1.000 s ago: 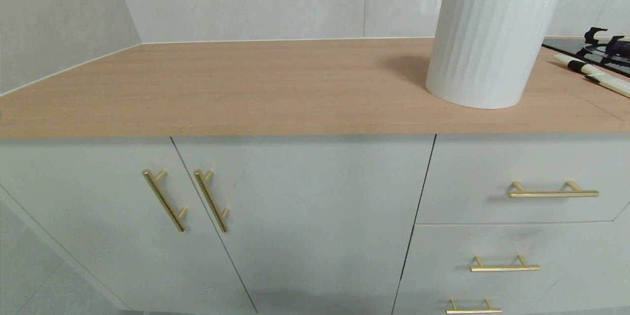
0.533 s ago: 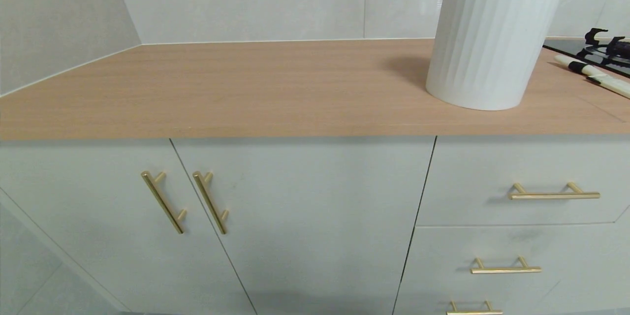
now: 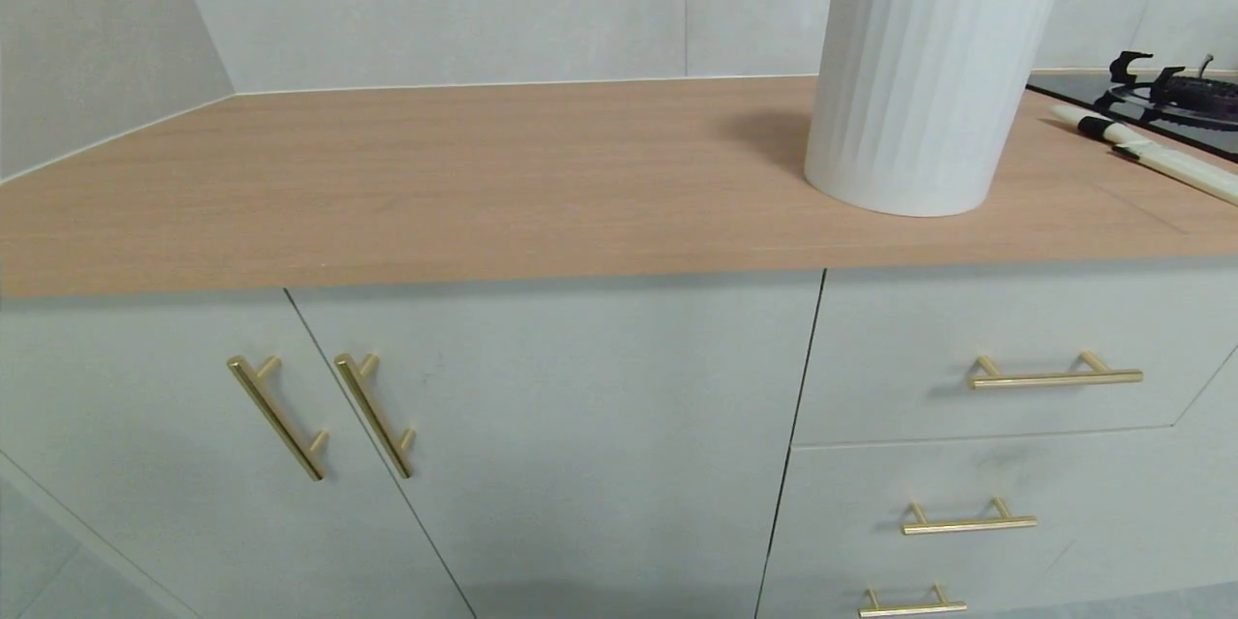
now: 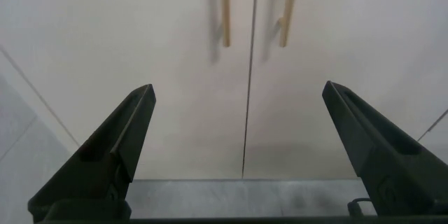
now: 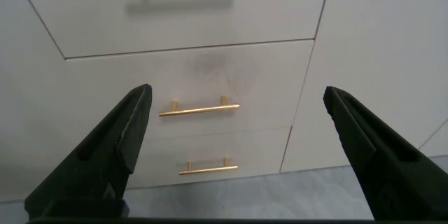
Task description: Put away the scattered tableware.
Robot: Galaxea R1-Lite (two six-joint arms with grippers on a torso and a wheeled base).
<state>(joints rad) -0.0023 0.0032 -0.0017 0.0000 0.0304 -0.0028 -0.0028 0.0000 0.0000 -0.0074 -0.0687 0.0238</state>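
End effectors: left end effector (image 4: 238,89) and right end effector (image 5: 236,91) spread, empty, facing cabinet doors (image 4: 140,56) and drawers (image 5: 210,63).
Tabletop (image 3: 435,174): carries a tall ribbed container (image 3: 919,68).
Tableware: cream-handled utensil (image 3: 1190,174) lies far right, beside the stove (image 3: 1170,97).
Risk: a reach across may topple the ribbed container.

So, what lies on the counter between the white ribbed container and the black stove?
In the head view, a pale long utensil with a black band lies there on the counter.

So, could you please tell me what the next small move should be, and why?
Probably shift rightward: the utensil lies beside the stove, far right on the counter, while both open jaws face the cabinet fronts below.
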